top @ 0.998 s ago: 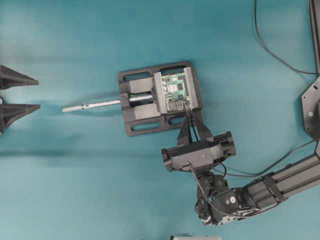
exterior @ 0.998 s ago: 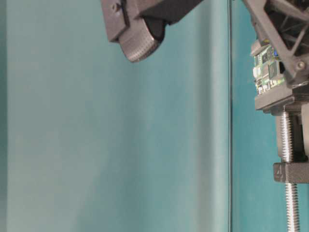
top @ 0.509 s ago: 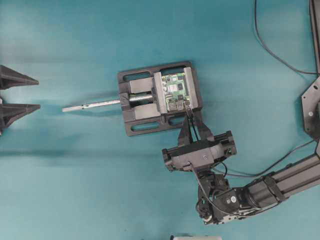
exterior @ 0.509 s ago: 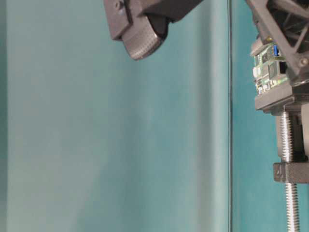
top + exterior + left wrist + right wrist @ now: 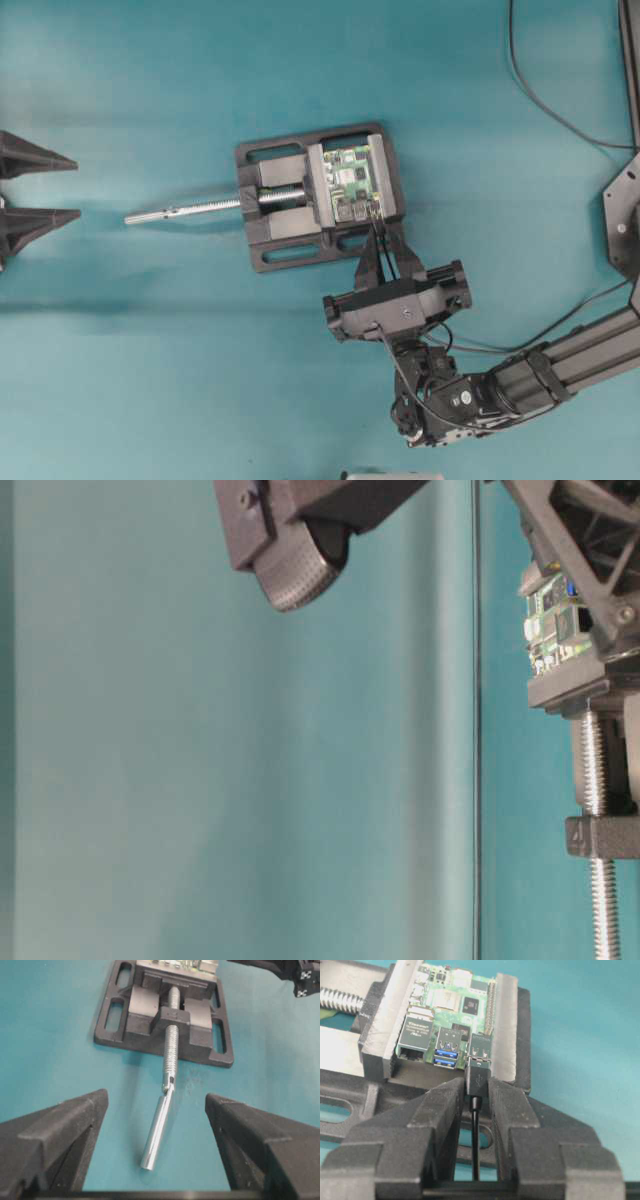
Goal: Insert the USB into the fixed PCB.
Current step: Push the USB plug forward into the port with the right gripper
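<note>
My right end effector (image 5: 478, 1091) is clamped on the USB (image 5: 478, 1076), a small black plug whose long axis runs straight out between my fingers (image 5: 440, 1110), in line with them, its front end pointing at the fixed PCB (image 5: 452, 1002) and its thin black cable (image 5: 475, 1145) trailing back between the fingers toward my wrist. The plug's tip sits at the mouth of the right-hand silver port on the board's near edge, beside the two blue-tongued ports; I cannot tell how far in it has gone. The green board lies flat, held between the jaws of the black vise (image 5: 268, 215), whose silver screw rod (image 5: 185, 210) sticks out toward the left of the overhead view. In that view my right arm comes in from the lower right corner, the wrist bent so that the end effector (image 5: 379, 232) points up and slightly left at the board's lower right corner. My left end effector (image 5: 156, 1125) is spread wide open, high over the teal counter (image 5: 150, 350), well apart from the vise and facing the free end of the screw rod.
</note>
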